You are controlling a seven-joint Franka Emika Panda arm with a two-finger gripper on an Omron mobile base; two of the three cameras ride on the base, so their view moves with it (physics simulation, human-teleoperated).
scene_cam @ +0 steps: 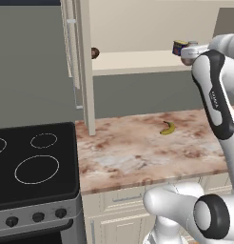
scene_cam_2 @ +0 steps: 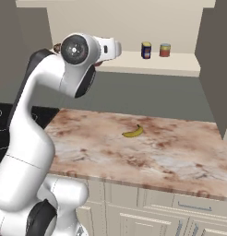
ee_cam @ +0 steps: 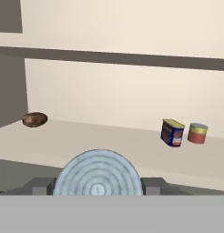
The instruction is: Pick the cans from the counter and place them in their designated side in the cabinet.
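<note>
Low and near, on the mottled pink-brown marble counter (scene_cam: pixel 128 152): a curved yellow banana (scene_cam: pixel 168 127). Higher, before the cream wall cabinet (scene_cam_2: pixel 180 64): two-finger gripper (ee_cam: pixel 98 187) clamped half-wide on a short can with a pale blue ringed lid (ee_cam: pixel 98 175), sides seemingly red-orange. Farther in, right on the shelf: dark blue yellow-topped can (ee_cam: pixel 172 133), just right of it a red yellowish-labelled can (ee_cam: pixel 197 133). Far left: a brown rounded lump (ee_cam: pixel 34 119).
</note>
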